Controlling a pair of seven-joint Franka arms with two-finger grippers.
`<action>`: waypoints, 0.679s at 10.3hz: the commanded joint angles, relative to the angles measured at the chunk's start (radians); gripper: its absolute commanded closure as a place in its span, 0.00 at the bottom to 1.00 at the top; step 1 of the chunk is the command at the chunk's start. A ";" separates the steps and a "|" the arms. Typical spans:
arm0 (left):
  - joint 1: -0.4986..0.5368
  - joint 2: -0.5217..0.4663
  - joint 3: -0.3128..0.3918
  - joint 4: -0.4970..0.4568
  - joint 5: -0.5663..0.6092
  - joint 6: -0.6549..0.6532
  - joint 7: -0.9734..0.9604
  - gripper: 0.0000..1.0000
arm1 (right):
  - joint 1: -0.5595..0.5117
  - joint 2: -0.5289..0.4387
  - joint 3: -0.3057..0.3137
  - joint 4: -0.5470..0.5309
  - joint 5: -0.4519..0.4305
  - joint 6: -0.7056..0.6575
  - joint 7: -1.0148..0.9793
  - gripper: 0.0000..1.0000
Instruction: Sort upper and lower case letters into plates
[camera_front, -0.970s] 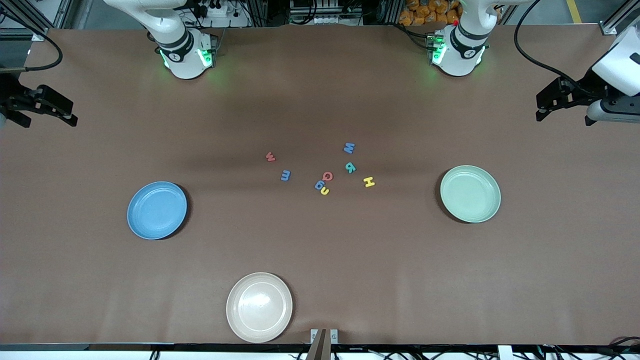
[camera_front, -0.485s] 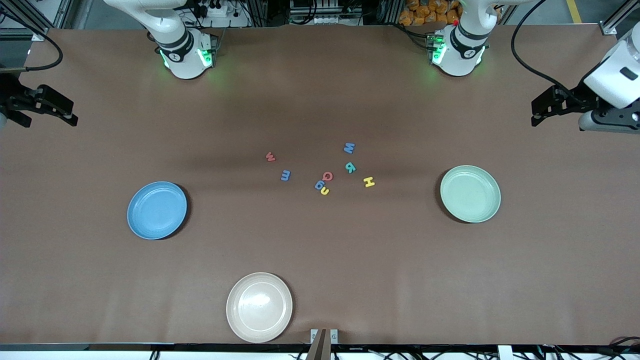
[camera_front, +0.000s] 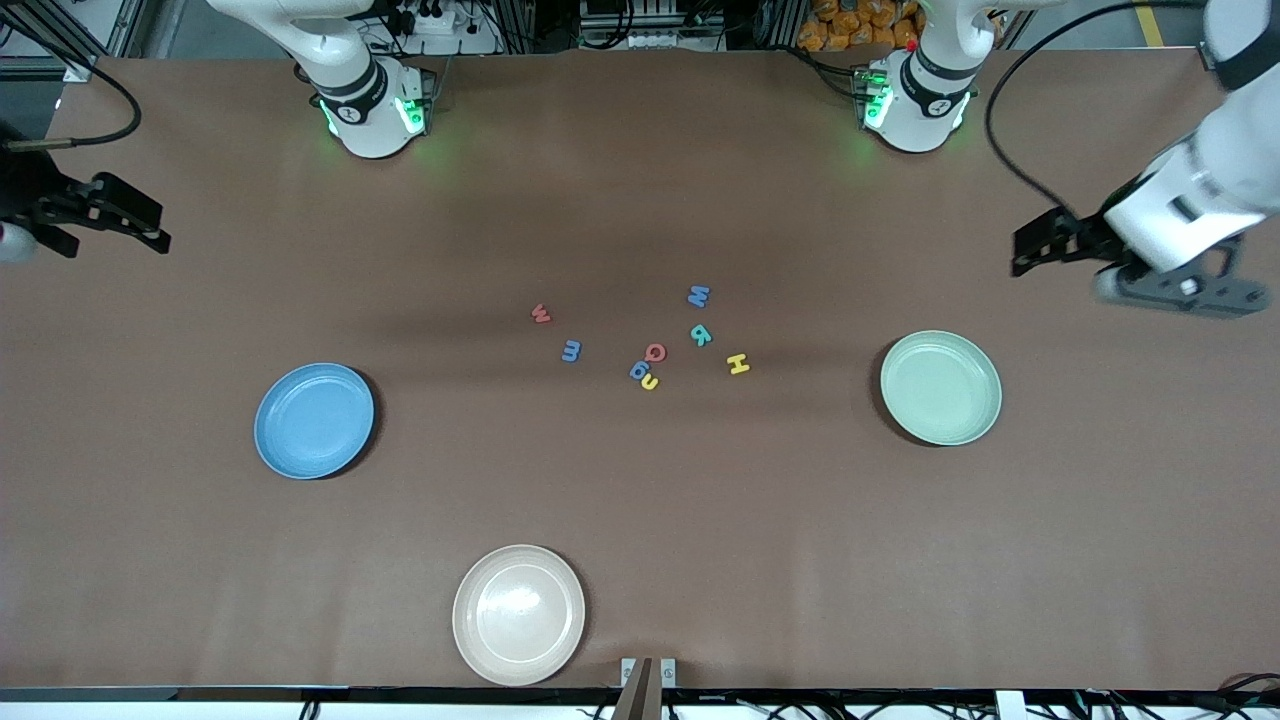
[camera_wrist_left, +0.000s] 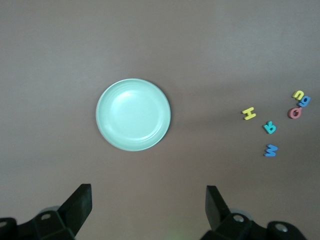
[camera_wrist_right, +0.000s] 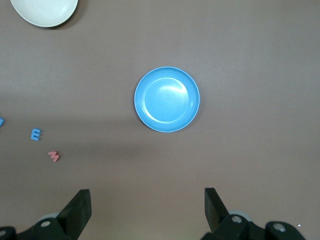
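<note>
Several small foam letters lie mid-table: red w (camera_front: 541, 314), blue m (camera_front: 571, 351), red Q (camera_front: 655, 352), teal R (camera_front: 701, 335), yellow H (camera_front: 738, 364) and a blue M (camera_front: 699, 296). The sky blue plate (camera_front: 314, 420) sits toward the right arm's end, the mint green plate (camera_front: 940, 387) toward the left arm's end; both hold nothing. My left gripper (camera_front: 1030, 250) hangs open over bare table near the green plate (camera_wrist_left: 133, 114). My right gripper (camera_front: 155, 228) hangs open over the table's edge, with the blue plate (camera_wrist_right: 167, 99) in its view.
A beige plate (camera_front: 519, 614) sits near the front edge, nearer the camera than the letters. A blue letter (camera_front: 638, 371) and a yellow one (camera_front: 650, 382) touch beside the Q. Both arm bases (camera_front: 370, 110) stand along the back edge.
My left gripper has swung in from the table's end toward the green plate. My right gripper has edged slightly inward. Letters and plates have not moved.
</note>
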 joint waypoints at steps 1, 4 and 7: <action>0.000 0.058 -0.067 -0.014 -0.023 0.059 -0.073 0.00 | 0.038 0.004 -0.002 -0.035 0.019 0.027 0.029 0.00; -0.014 0.168 -0.174 -0.018 -0.025 0.126 -0.388 0.00 | 0.119 0.079 -0.004 -0.038 0.019 0.072 0.083 0.00; -0.115 0.188 -0.186 -0.149 -0.012 0.310 -0.674 0.00 | 0.162 0.176 -0.002 -0.036 0.019 0.142 0.085 0.00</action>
